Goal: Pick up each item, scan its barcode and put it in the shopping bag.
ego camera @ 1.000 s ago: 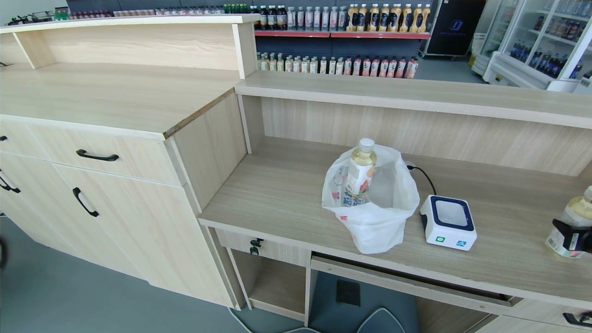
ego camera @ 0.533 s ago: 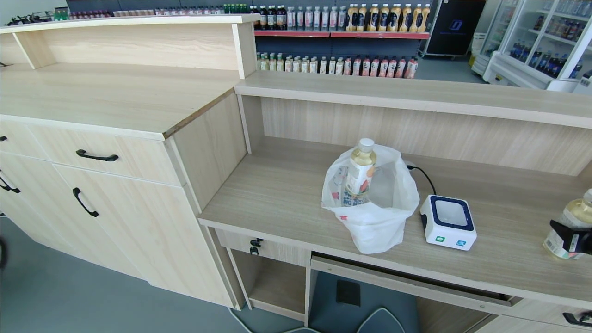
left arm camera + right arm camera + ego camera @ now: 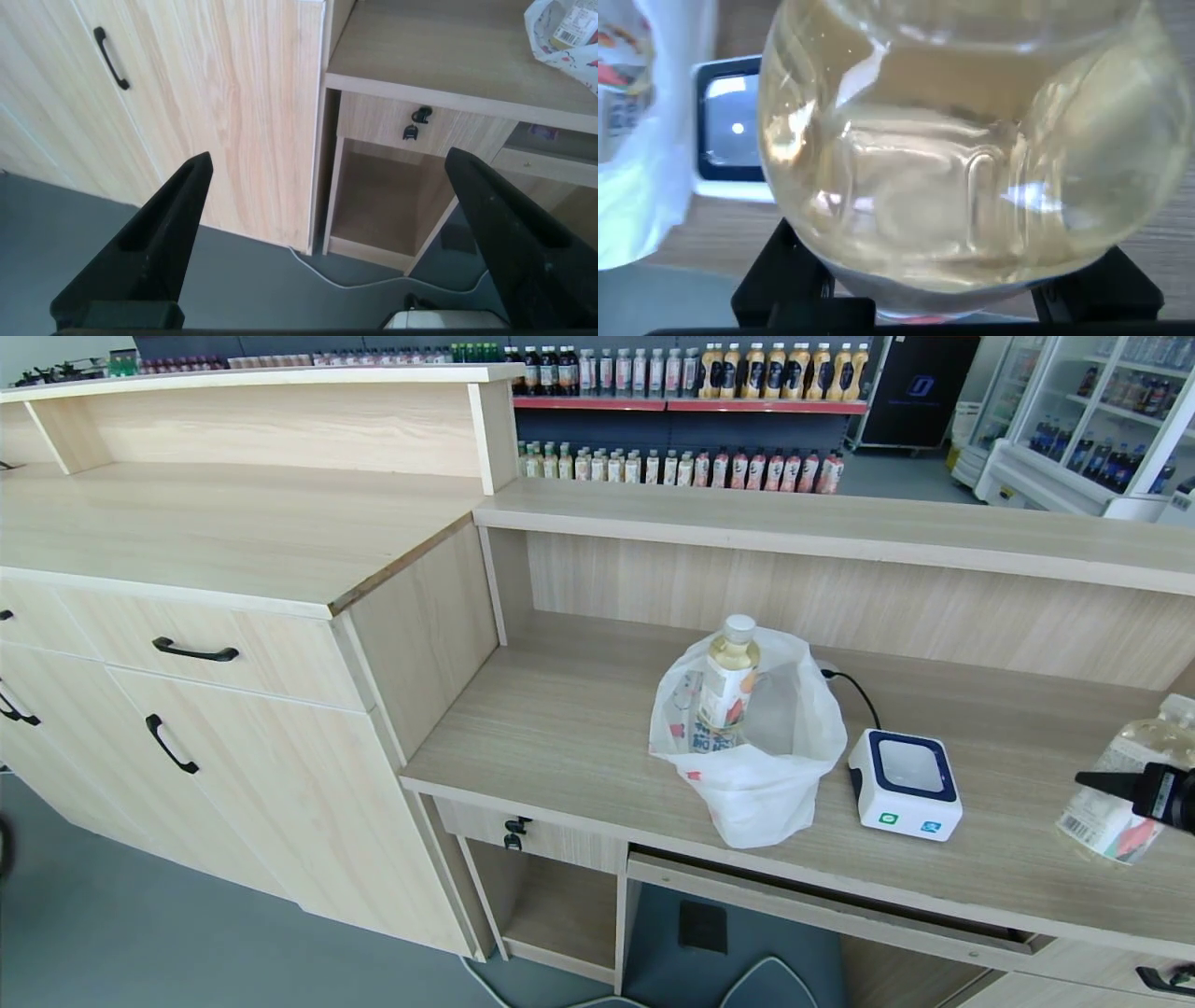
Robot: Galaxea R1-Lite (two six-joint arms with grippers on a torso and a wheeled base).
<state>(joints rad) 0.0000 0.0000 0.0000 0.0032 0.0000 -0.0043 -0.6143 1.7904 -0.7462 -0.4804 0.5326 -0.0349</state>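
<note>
On the left we see the left gripper, its two dark fingers spread wide with nothing between them. Past the gap between these released jaws are a pale wooden cabinet door, a small drawer with a lock, and the grey floor below.

Further right, well apart from those jaws, a white plastic shopping bag stands open on the wooden counter. One bottle of pale yellow drink stands upright inside it, its white cap above the bag's rim. Just beside the bag, on the side nearer the right jaws, sits a white scanner with a dark-framed window facing up and a black cord running behind it.

At the far right, the right gripper is clenched on a second bottle of the same pale drink, gripped around its body and held tilted. The scanner lies to the left of these jaws, near but not touching them.
</note>
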